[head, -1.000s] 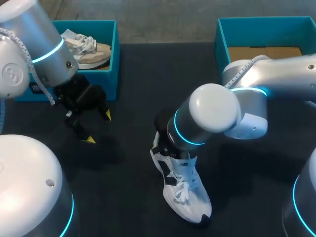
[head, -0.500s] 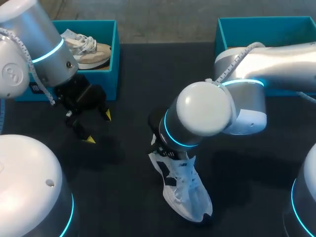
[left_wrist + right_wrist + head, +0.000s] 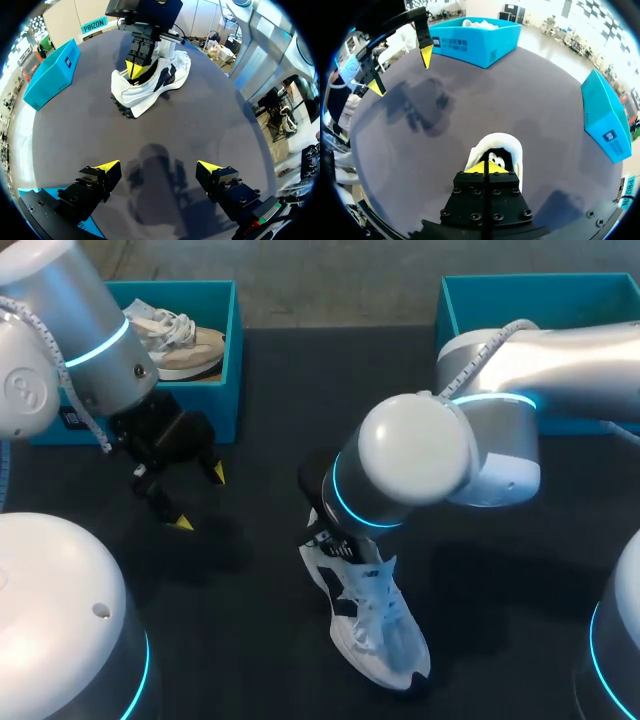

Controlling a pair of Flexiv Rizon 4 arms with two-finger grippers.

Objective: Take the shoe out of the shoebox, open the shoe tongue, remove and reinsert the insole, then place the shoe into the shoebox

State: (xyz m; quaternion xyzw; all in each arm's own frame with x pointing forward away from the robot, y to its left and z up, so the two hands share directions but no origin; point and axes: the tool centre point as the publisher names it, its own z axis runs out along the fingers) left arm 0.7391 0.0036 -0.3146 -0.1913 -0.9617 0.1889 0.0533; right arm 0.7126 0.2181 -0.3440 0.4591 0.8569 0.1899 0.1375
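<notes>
Roughly mid-table: white shoe point(image 3: 375, 635) with black side panels, sole down on the black table point(image 3: 250, 640). Toe points toward the robot's side, heel toward the far edge, laces running up the top. It sits outside both boxes and well apart from each. The right arm comes in from the right and bends down over the heel end. Its wrist hides the contact in the head view, but both wrist views show it. The right gripper point(image 3: 486, 168) points down at a slant into the shoe's opening, with the white collar curving just ahead of the tips. The yellow tips are pressed together, no gap showing (whether something thin is pinched between them, cannot tell). The left gripper point(image 3: 200, 498) hangs over bare table on the left, well apart from the shoe. Its fingers are spread wide with nothing between them, and its shadow lies on the cloth below. Just beyond it, at the far left corner, is the left shoebox point(image 3: 232, 360), teal, with a tan shoe point(image 3: 185, 340) lying inside, pale laces up. At the far right corner is the right shoebox point(image 3: 445, 310), also teal, with its floor hidden from view. The right arm's forearm crosses in front of part of it.
</notes>
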